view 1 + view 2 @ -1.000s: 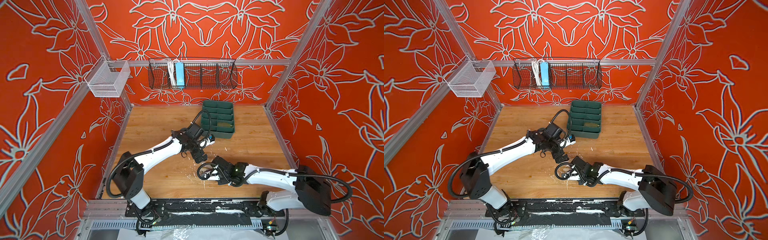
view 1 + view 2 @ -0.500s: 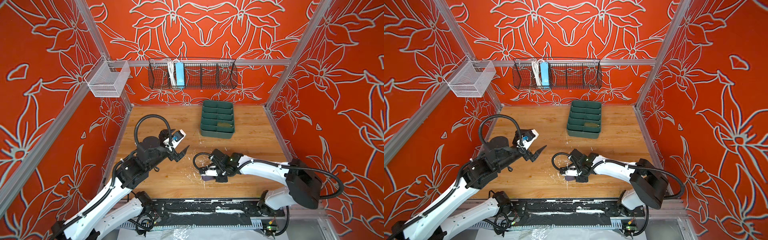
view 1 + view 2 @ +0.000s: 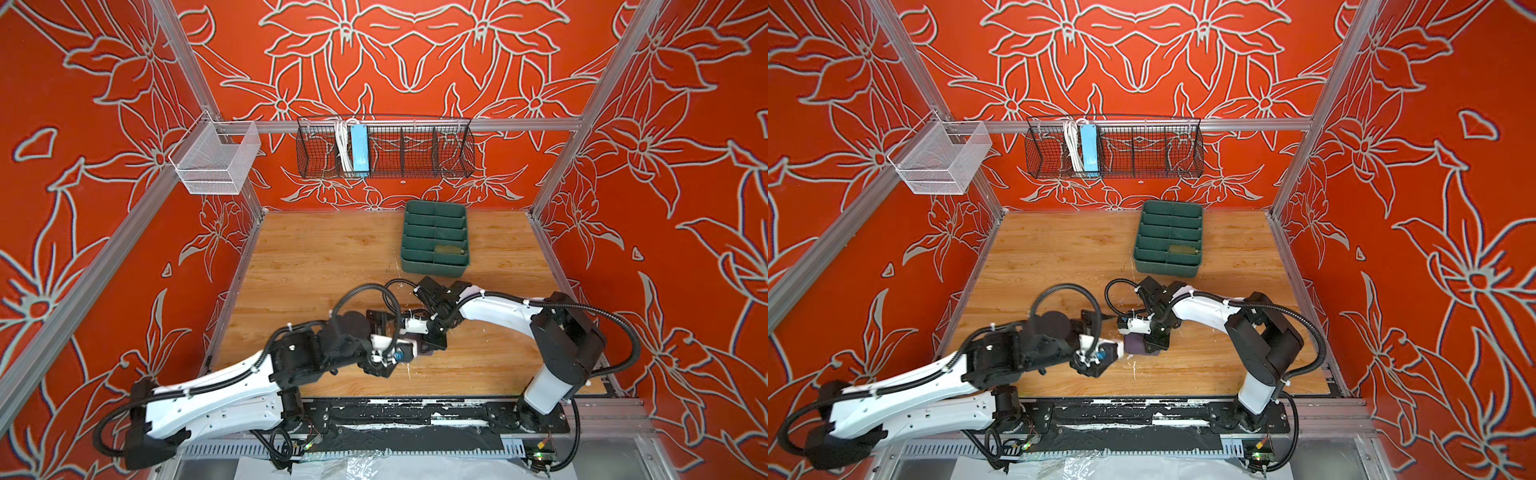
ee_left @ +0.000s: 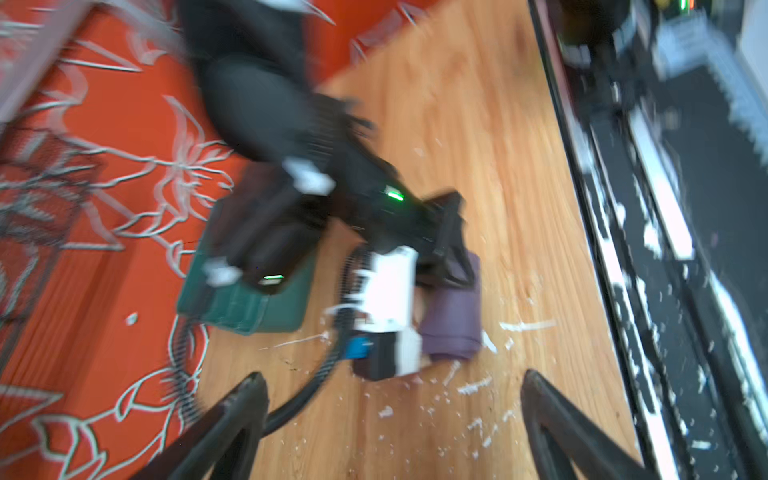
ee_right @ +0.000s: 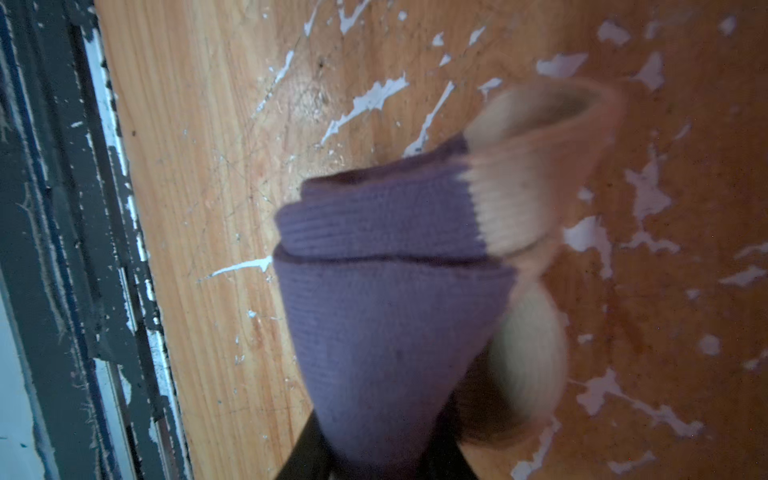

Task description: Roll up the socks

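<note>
The purple sock is a folded bundle with its beige toe sticking out, just above the wooden floor near the front edge. My right gripper is shut on its lower end. In a top view the bundle shows beside the right gripper. My left gripper is open with nothing between its fingers, facing the purple sock a short way off. An olive roll lies in a front compartment of the green tray.
The green tray stands behind the grippers, right of centre. A black wire basket with a blue item hangs on the back wall, and a white mesh basket hangs at the left rail. White flecks litter the floor.
My left arm left the tray, swung out to the left, then came back low toward the purple sock. The right gripper has kept the sock at about the same spot.
</note>
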